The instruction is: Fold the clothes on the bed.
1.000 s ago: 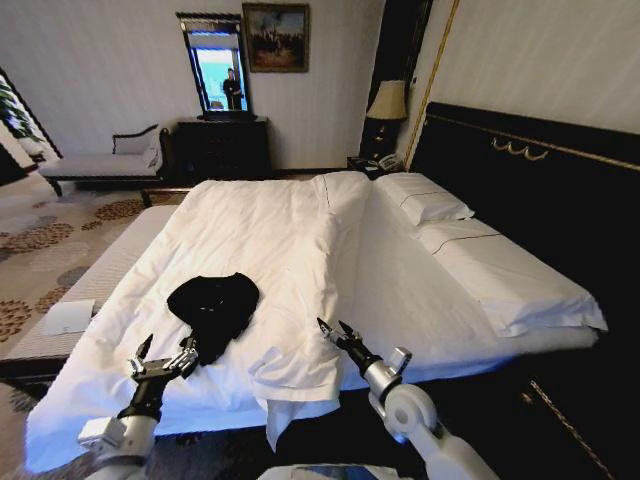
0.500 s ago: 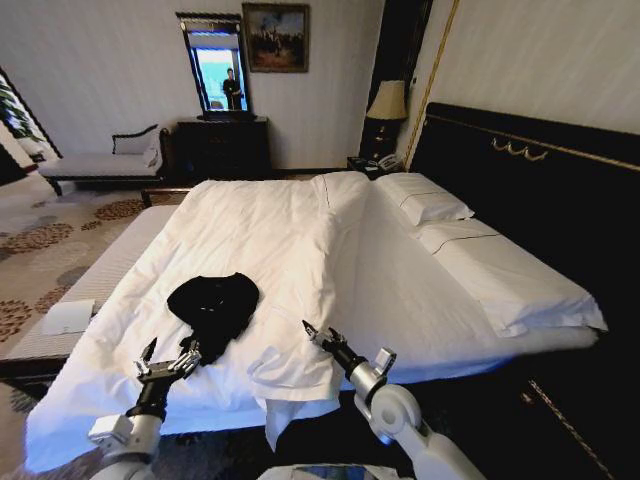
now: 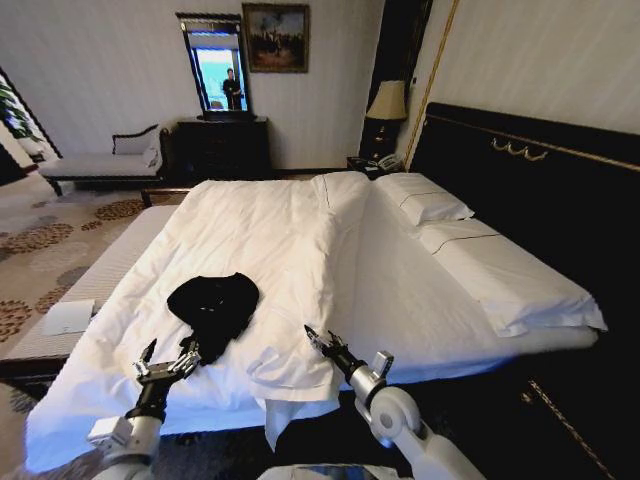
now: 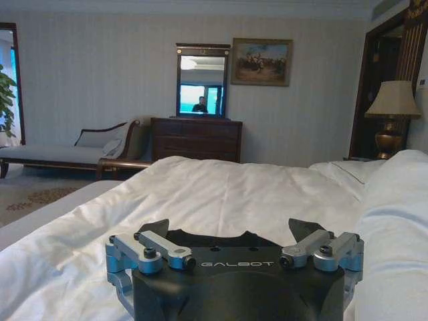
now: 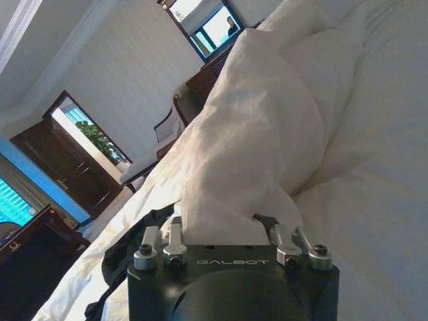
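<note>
Both hands have dropped lower toward the near edge of the bed (image 3: 300, 230) over the past second, barely shifting in the last half.

Left hand (image 3: 168, 357) hovers with fingers spread wide just short of the crumpled black T-shirt (image 3: 213, 303), which lies on the white duvet (image 3: 280, 260) near the bed's left front. Right hand (image 3: 322, 340), fingers also apart, sits over a bunched duvet fold beside the shirt.

Duvet (image 3: 270, 230) open at 12 o'clock — folded ridge (image 3: 330, 250) blocks 1 o'clock, apparently touching right gripper (image 3: 318, 337).
</note>
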